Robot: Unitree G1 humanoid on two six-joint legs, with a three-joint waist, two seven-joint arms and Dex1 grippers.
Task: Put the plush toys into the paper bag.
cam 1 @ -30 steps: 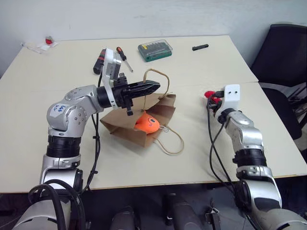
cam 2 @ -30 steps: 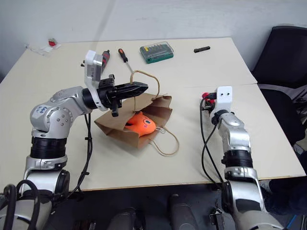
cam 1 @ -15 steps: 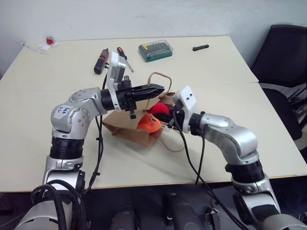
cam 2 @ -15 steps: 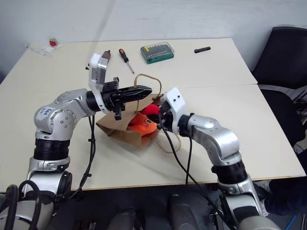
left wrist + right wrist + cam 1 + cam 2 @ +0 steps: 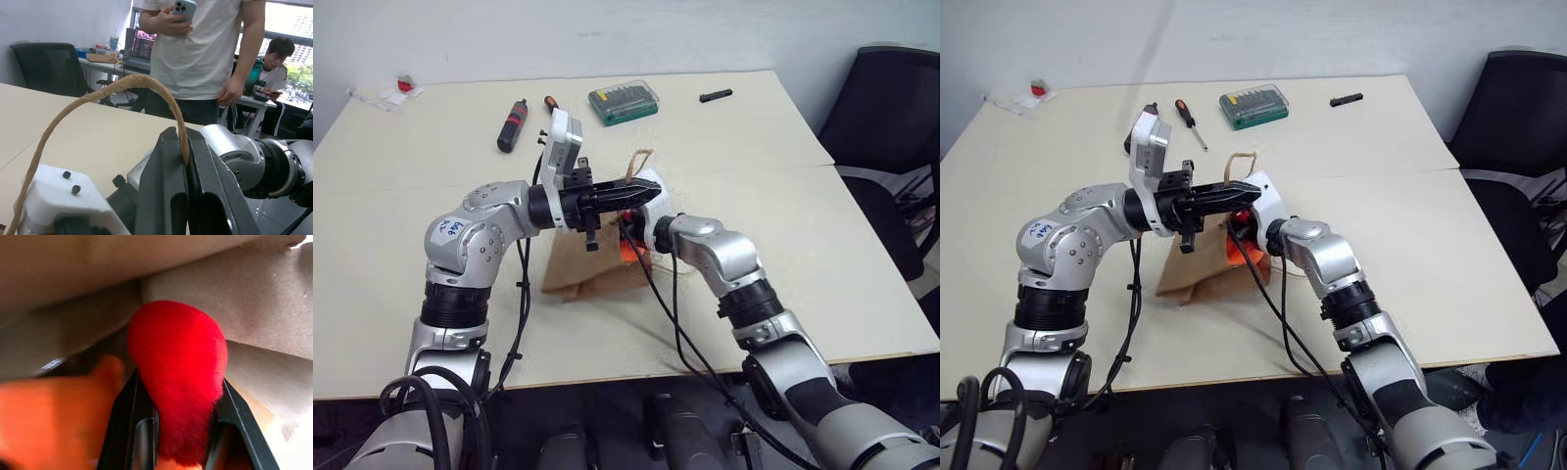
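Note:
The brown paper bag (image 5: 590, 271) lies on the table with its mouth raised. My left gripper (image 5: 632, 193) is shut on one of its tan cord handles (image 5: 105, 93) and holds it up. My right gripper (image 5: 178, 382) is shut on the red plush toy (image 5: 180, 377) and reaches into the bag's mouth just under the left gripper. The orange fish (image 5: 54, 426) lies inside the bag beside the red toy, and a patch of its orange shows at the bag's mouth (image 5: 1233, 253). The right fingertips are hidden behind the left gripper in the head views.
At the back of the table lie two screwdrivers (image 5: 512, 124), a green bit case (image 5: 623, 101) and a small black part (image 5: 715, 95). A black chair (image 5: 891, 108) stands to the right. One person (image 5: 200, 49) stands beyond the table, another (image 5: 268, 68) sits.
My right arm has swung left across the table with the red toy, from the right side to the bag's mouth. The left gripper has kept the handle, and the bag now stands steeper.

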